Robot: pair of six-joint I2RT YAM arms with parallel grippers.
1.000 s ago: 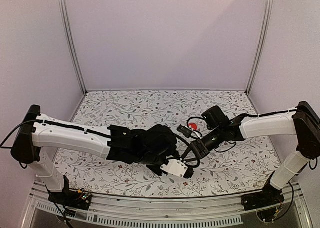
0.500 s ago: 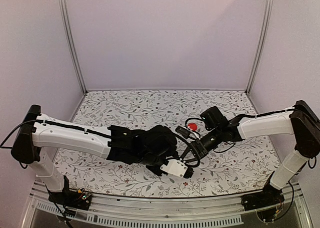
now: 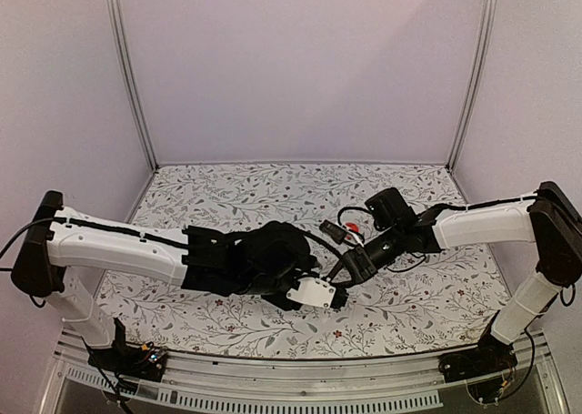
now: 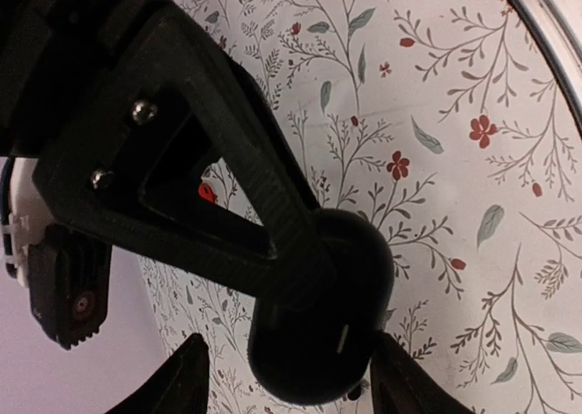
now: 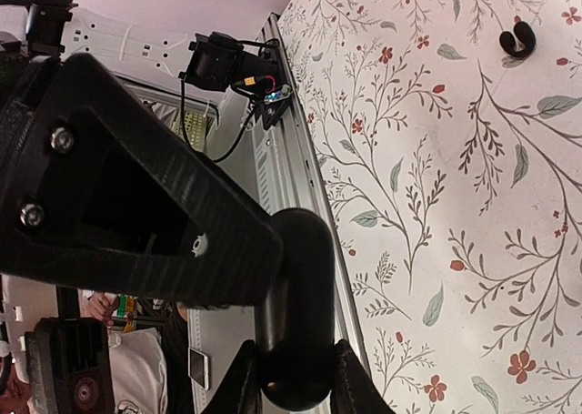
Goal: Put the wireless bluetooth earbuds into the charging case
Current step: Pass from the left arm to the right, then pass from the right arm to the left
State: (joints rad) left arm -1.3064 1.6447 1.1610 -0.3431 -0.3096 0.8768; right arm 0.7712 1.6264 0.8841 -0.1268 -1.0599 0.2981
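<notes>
Floral counter [image 3: 427, 305]: my left hand [image 3: 335, 296] and right hand [image 3: 347, 270] nearly meet over its middle. My left hand is opening around the charging case [image 4: 323, 328], which sits glossy black at its tip. My right hand is just beside the left. In the wrist view a black rounded shape fills its grasp, too dark to identify, so I cannot tell whether it grips. The red disc [image 3: 354, 226] lies flat on the counter behind my right hand, partly hidden. One earbud [image 5: 516, 39] lies loose on the counter, well apart from my right hand.
</notes>
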